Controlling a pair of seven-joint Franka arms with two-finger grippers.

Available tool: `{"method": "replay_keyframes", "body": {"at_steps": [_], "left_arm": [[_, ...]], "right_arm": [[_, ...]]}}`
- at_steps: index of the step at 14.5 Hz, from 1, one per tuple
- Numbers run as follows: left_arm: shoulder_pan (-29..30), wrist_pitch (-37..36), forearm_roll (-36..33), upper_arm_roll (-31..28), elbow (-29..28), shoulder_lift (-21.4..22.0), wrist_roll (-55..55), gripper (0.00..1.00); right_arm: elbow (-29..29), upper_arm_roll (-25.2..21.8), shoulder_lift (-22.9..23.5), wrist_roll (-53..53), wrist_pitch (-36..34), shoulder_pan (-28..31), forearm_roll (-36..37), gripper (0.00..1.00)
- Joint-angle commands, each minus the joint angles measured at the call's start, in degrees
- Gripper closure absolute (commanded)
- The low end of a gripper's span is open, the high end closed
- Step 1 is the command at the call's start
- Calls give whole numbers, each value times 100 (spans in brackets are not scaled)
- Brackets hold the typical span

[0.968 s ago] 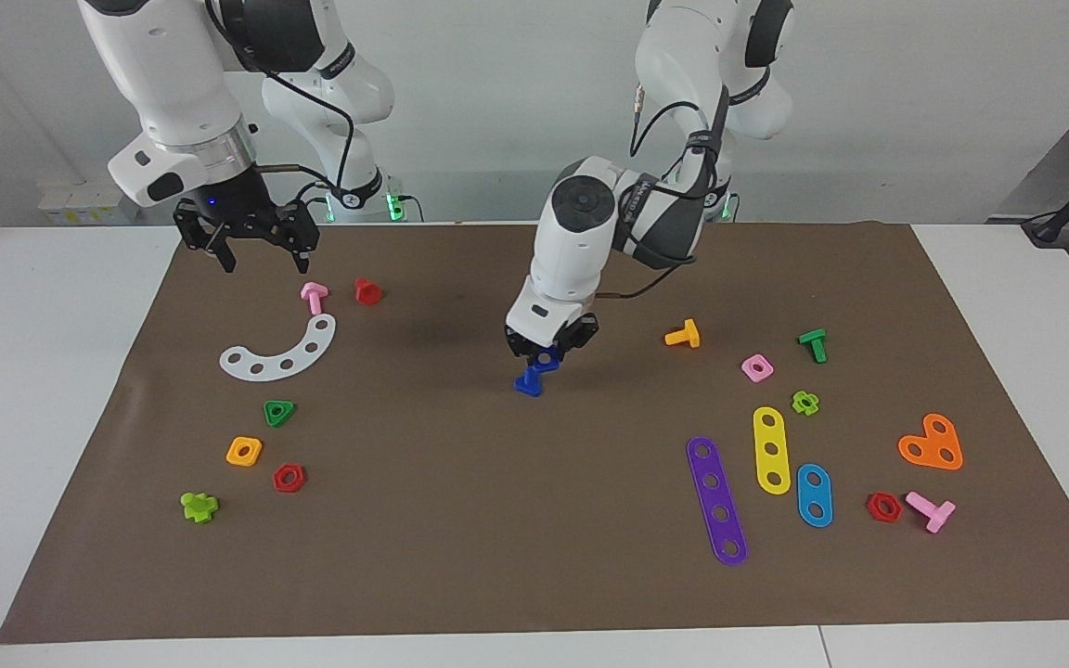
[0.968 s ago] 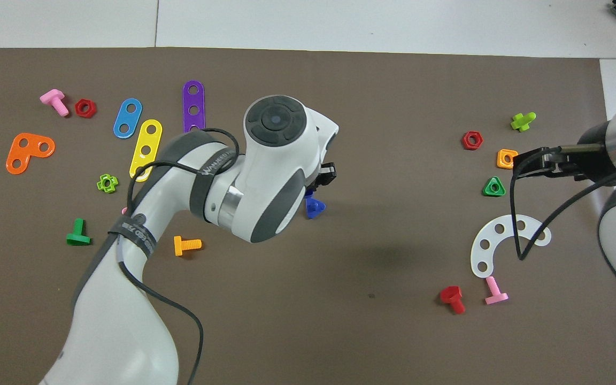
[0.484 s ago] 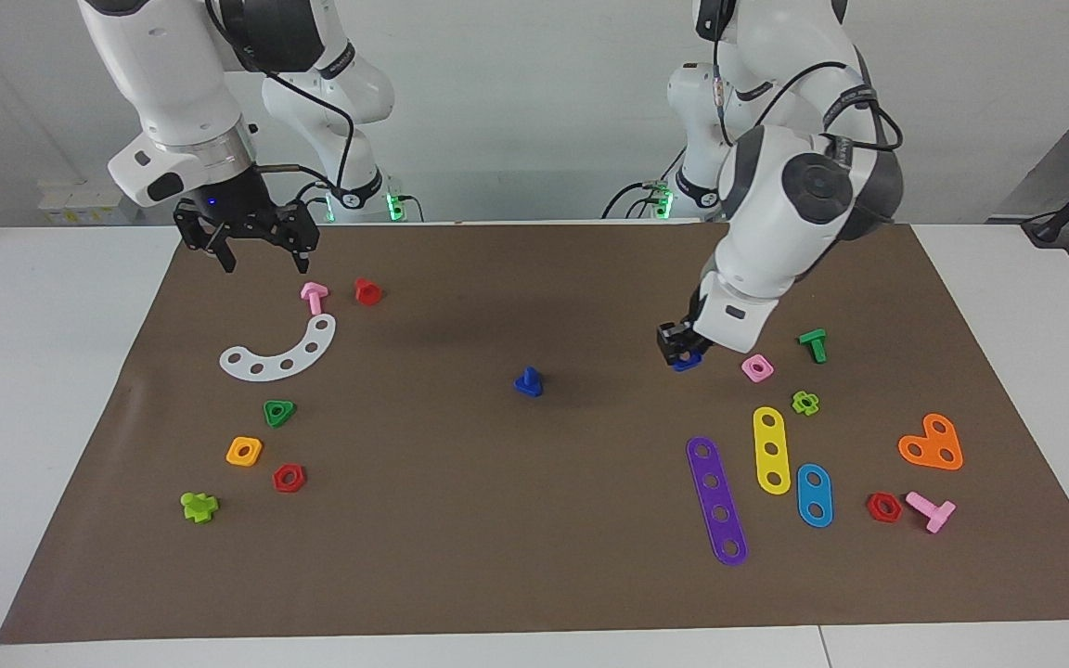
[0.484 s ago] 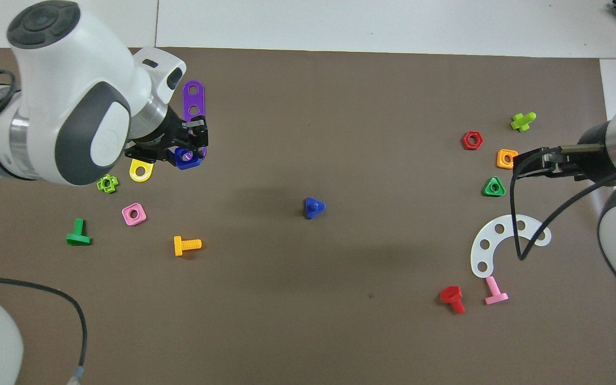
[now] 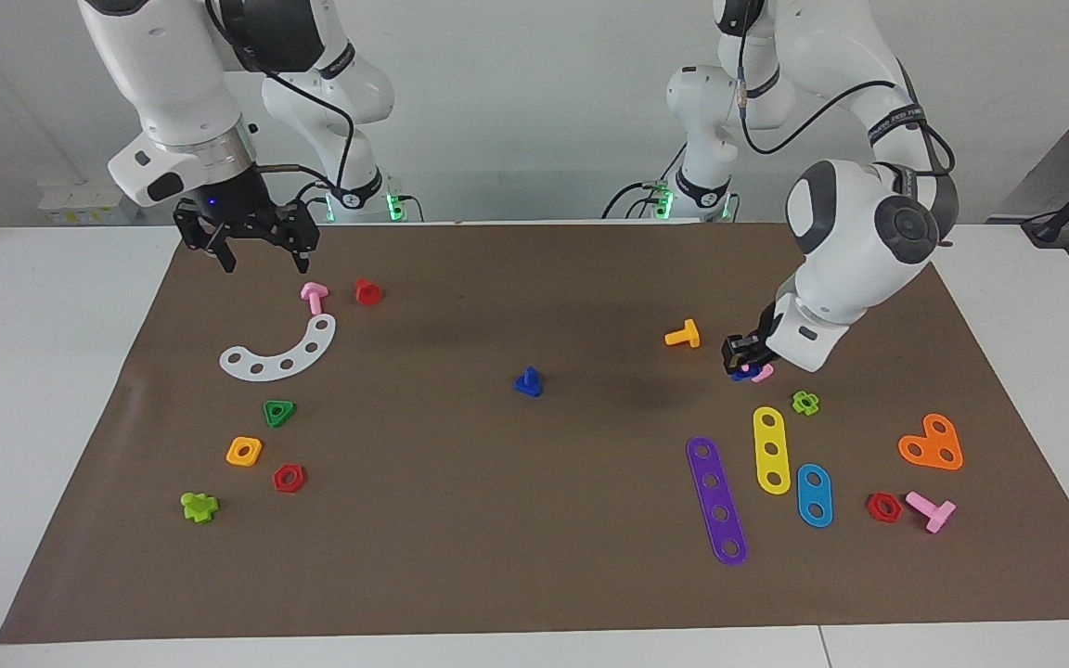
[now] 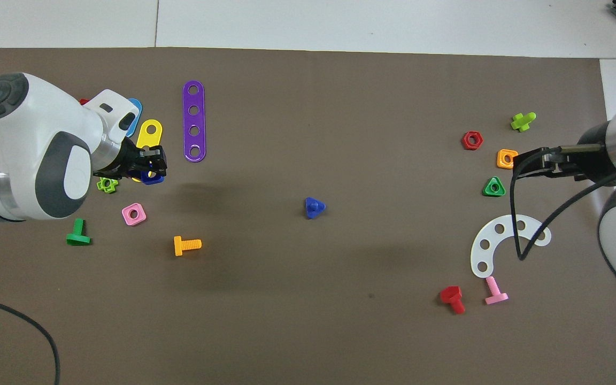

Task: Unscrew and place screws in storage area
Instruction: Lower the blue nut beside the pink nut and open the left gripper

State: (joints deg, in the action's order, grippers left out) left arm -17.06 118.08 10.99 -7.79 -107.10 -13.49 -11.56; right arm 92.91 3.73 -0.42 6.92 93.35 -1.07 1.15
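The blue screw (image 5: 527, 381) (image 6: 314, 207) stands alone on its triangular head in the middle of the brown mat, stem up. My left gripper (image 5: 740, 357) (image 6: 150, 166) is shut on the matching blue square nut (image 5: 740, 375) (image 6: 153, 178). It holds the nut low over the storage area (image 5: 859, 408) (image 6: 126, 246) at the left arm's end, by the yellow strip (image 5: 771, 450) and the pink nut (image 5: 764, 371). My right gripper (image 5: 261, 249) (image 6: 517, 160) hangs open and empty above the mat's right-arm end.
Purple strip (image 5: 716, 501), blue strip (image 5: 814, 494), orange bolt (image 5: 683, 334), orange heart plate (image 5: 932, 443) and a green bolt (image 6: 78, 233) lie around the left gripper. A white curved strip (image 5: 282, 351), pink bolt (image 5: 314, 297), red bolt (image 5: 367, 291) and several nuts lie below the right gripper.
My left gripper lifted the blue nut off the bolt at the mat's middle and carried it to the left arm's end. The bolt stayed in the middle. The right arm has not moved.
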Motion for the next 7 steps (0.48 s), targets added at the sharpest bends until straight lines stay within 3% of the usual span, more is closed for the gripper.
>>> {"method": "replay_keyframes", "body": {"at_steps": [1, 4, 5, 7], "left_arm": [[-122, 539, 70, -3, -672, 365, 40, 100], [-210, 1303, 70, -3, -1304, 356, 57, 100], [-219, 1383, 70, -3, -1331, 321, 57, 93], [-210, 1410, 70, -3, -1288, 303, 57, 31]], "right_arm": [[139, 23, -143, -156, -1, 80, -133, 0], [139, 23, -143, -156, -1, 80, -133, 0], [139, 23, -143, -156, -1, 80, -133, 0], [139, 23, -143, -156, -1, 80, -133, 0]]}}
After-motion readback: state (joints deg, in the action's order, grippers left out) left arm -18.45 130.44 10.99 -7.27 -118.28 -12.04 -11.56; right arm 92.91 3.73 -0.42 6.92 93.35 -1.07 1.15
